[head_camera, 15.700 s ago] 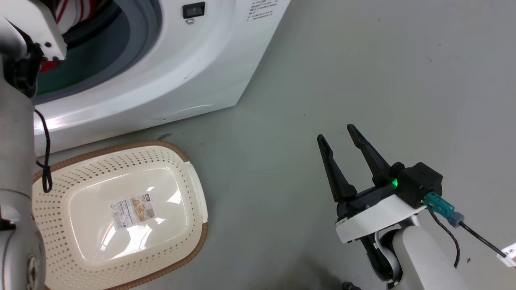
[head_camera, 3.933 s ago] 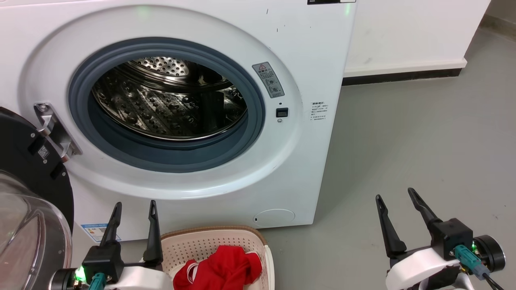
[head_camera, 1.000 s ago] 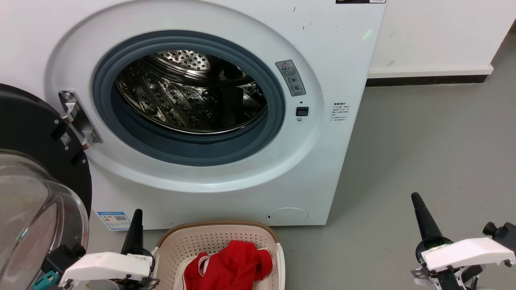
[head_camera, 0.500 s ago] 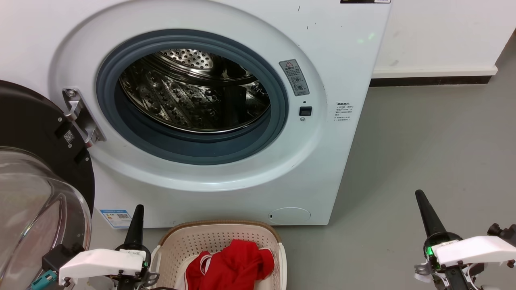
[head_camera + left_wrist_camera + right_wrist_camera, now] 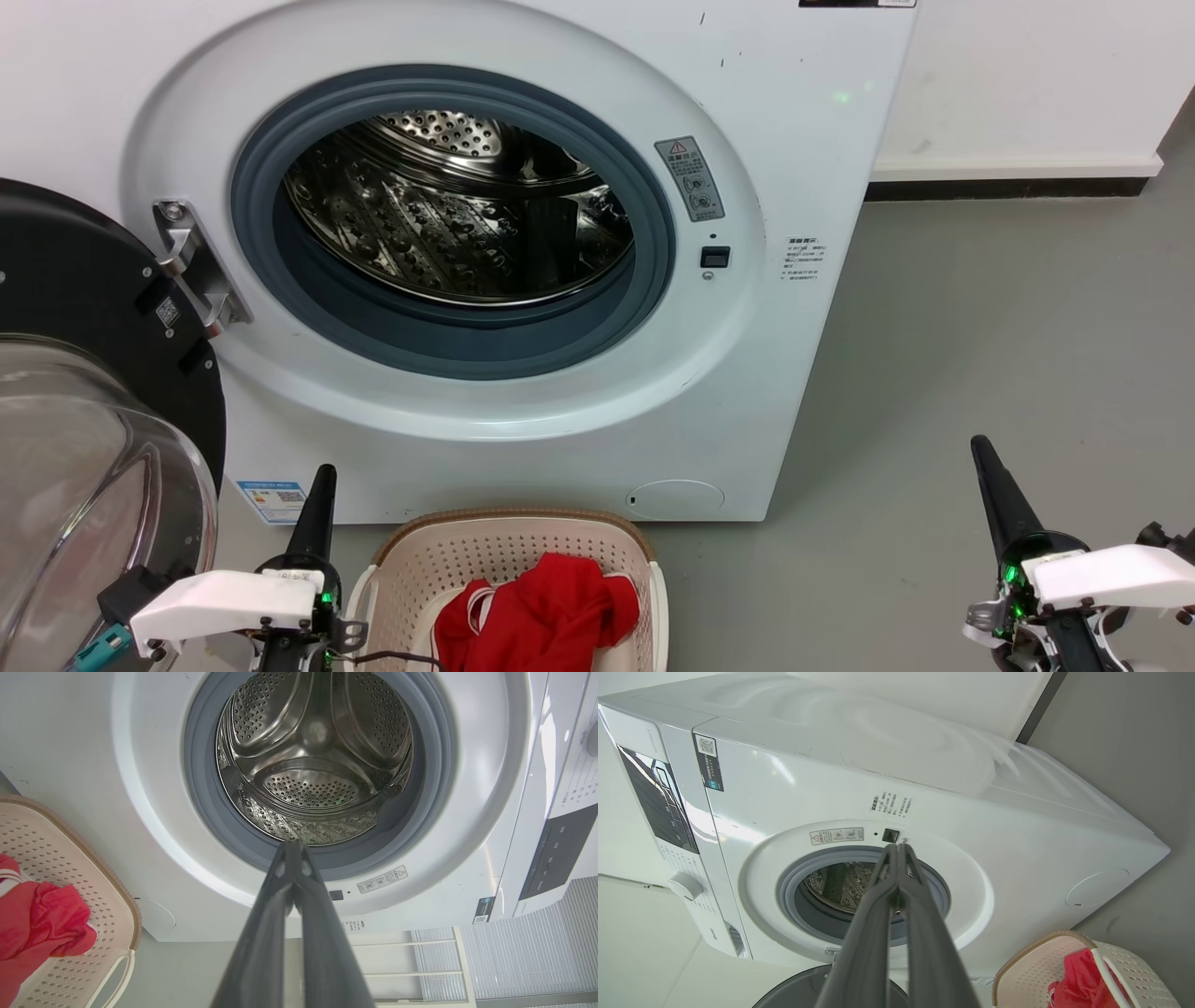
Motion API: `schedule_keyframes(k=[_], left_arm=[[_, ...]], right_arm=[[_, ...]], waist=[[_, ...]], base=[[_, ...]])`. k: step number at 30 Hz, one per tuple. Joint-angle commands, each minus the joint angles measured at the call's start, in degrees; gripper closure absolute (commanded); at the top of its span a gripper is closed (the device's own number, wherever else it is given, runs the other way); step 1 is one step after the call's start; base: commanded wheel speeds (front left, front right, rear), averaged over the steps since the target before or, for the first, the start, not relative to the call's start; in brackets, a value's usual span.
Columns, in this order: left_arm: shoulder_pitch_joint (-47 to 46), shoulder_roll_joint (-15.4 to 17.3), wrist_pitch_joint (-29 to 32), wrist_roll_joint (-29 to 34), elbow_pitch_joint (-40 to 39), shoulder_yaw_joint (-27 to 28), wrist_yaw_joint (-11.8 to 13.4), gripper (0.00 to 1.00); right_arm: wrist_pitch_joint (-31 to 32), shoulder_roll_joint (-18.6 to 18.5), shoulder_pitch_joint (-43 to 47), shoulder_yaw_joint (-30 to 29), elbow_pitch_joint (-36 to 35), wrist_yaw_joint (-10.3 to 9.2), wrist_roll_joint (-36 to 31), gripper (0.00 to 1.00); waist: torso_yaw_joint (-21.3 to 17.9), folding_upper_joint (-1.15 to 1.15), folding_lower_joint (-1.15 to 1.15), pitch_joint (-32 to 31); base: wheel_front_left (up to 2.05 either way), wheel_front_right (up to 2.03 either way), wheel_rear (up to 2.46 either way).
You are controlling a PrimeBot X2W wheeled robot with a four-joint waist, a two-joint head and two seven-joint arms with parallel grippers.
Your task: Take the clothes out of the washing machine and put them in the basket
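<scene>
In the head view, the washing machine (image 5: 766, 373) has its door (image 5: 75, 271) swung open to the left, and the steel drum (image 5: 448, 215) shows through the grey ring. The clothes (image 5: 551, 607) lie heaped in the basket (image 5: 523, 516) on the floor just before it. That basket was empty some fifteen seconds ago. The left gripper (image 5: 322, 481) and right gripper (image 5: 982, 455) each have their fingers pressed together, where four seconds ago both were spread.

In the left wrist view, the fingertips meet in front of the drum, and the basket with the clothes sits at the left edge.

In the right wrist view, the fingers are likewise together and hold nothing, with the basket at the lower right.
</scene>
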Motion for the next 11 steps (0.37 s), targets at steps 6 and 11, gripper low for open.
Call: schedule_keyframes(k=[6, 11], left_arm=[[-1.52, 0.01, 0.97, -3.68, 0.16, 0.33, -0.55, 1.0], [-1.61, 0.0, 1.53, -6.11, 0.38, 0.46, -0.77, 1.0]], right_arm=[[0.62, -0.1, -1.59, -0.6, 0.31, -0.01, 3.99, 1.0], [1.01, -0.02, -1.88, -0.93, 0.56, -0.01, 6.4, 1.0]], waist=[[0.25, 0.0, 0.0, 0.05], [0.44, 0.0, 0.0, 0.1]], base=[[0.0, 0.0, 0.0], [0.0, 0.0, 0.0]])
